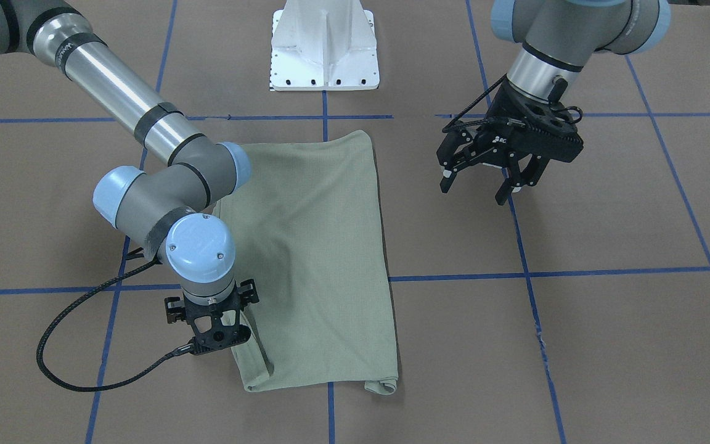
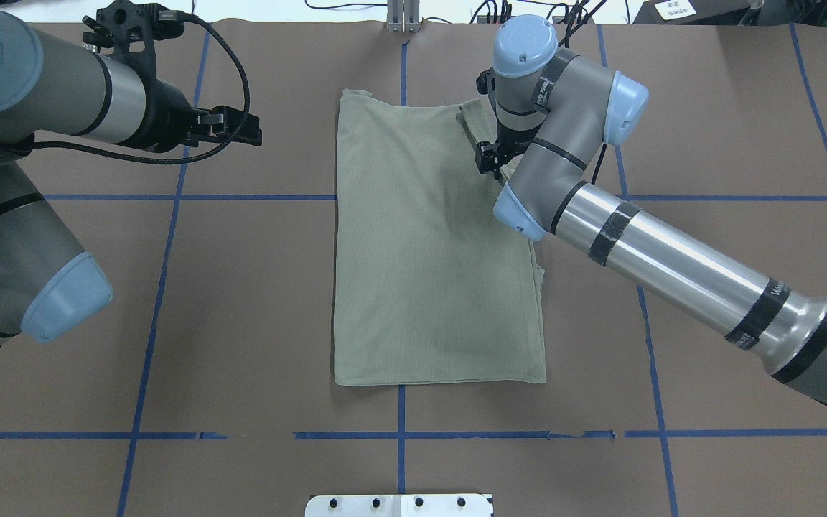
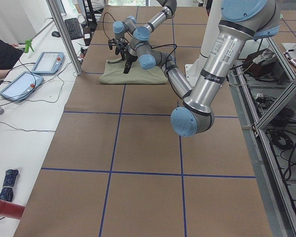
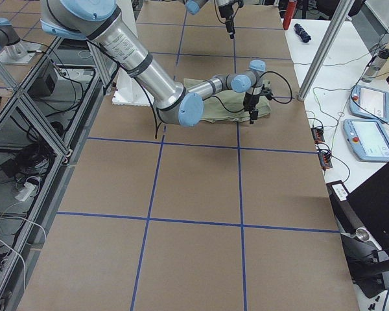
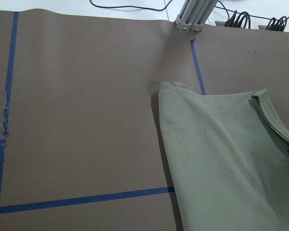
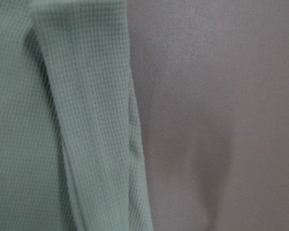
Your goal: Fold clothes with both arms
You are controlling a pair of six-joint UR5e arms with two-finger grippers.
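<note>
The sage-green shirt (image 1: 318, 246) (image 2: 435, 273) lies flat on the brown table, folded into a long rectangle, with a narrow strip doubled over along one long edge (image 6: 62, 120). My right gripper (image 1: 213, 324) (image 2: 489, 156) points straight down at that edge, near the shirt's far corner from the robot. Its fingers are open. My left gripper (image 1: 477, 191) (image 2: 255, 134) hangs open and empty above bare table, well off the shirt's other side. The left wrist view shows the shirt's (image 5: 221, 159) far corner.
The white pedestal base (image 1: 325, 49) (image 2: 399, 505) stands at the robot's edge of the table. Blue tape lines (image 1: 546, 271) grid the brown surface. The right gripper's black cable (image 1: 53, 364) loops above the table. Tablets (image 3: 19, 84) and a metal post (image 3: 64, 34) are beyond the far edge.
</note>
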